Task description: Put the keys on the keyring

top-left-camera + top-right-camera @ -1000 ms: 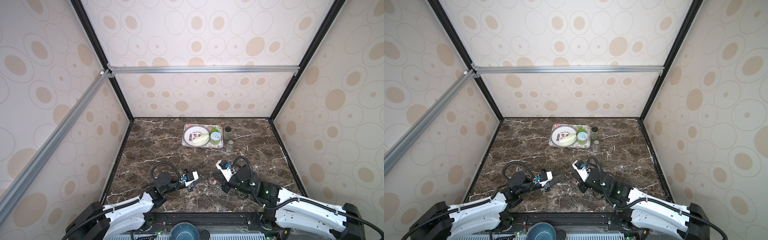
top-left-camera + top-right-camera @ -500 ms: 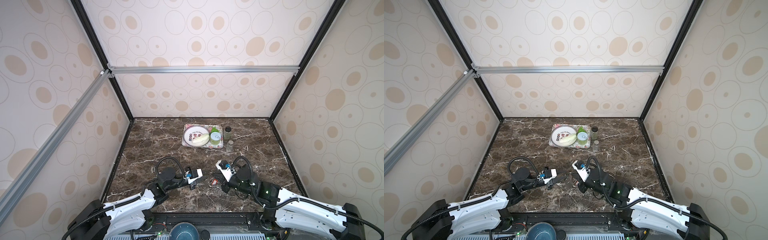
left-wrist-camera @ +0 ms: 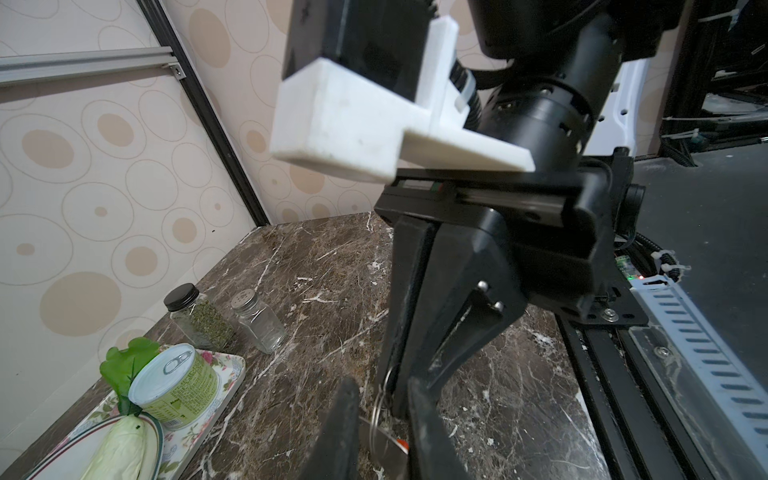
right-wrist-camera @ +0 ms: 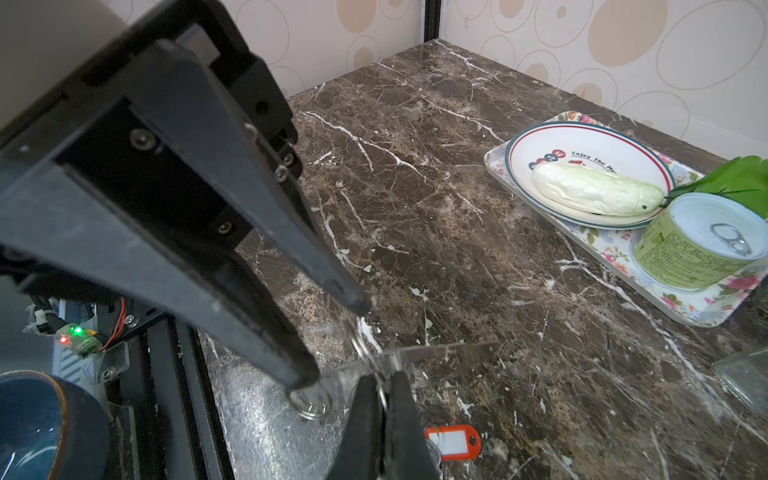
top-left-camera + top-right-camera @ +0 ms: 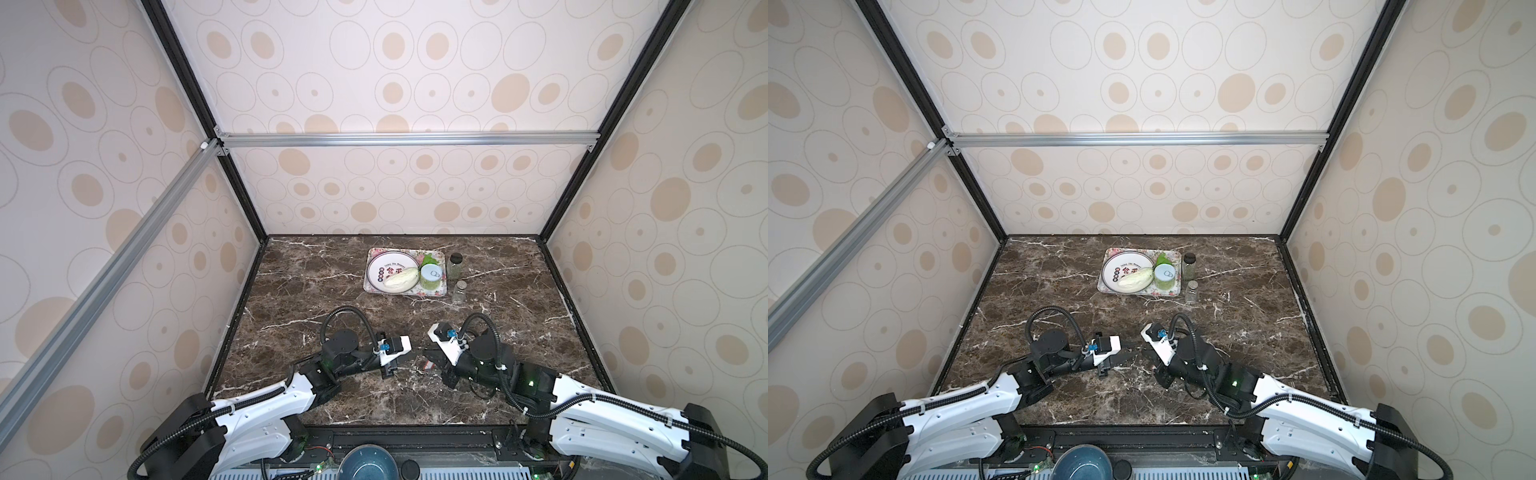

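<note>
Left gripper [image 4: 331, 341] has reached in, jaws parted, to the right gripper [image 4: 382, 384], which pinches the thin keyring [image 4: 360, 347]; threading seems underway, and next the held ring, with its red tag hanging, must be aligned carefully.

At the far side of the dark marble table [image 5: 316, 274], a flowered tray [image 5: 399, 293] carries a white plate [image 5: 380, 266] with a pale cabbage [image 5: 400, 277] lying across it, beside a green can [image 5: 431, 277] and a green leaf [image 5: 430, 259]. Just beside the tray stand a black-lidded jar of dried herbs [image 5: 455, 265] and a clear shaker [image 5: 459, 291], both upright. A blue bowl [image 5: 365, 463] sits below the table's near edge.
</note>
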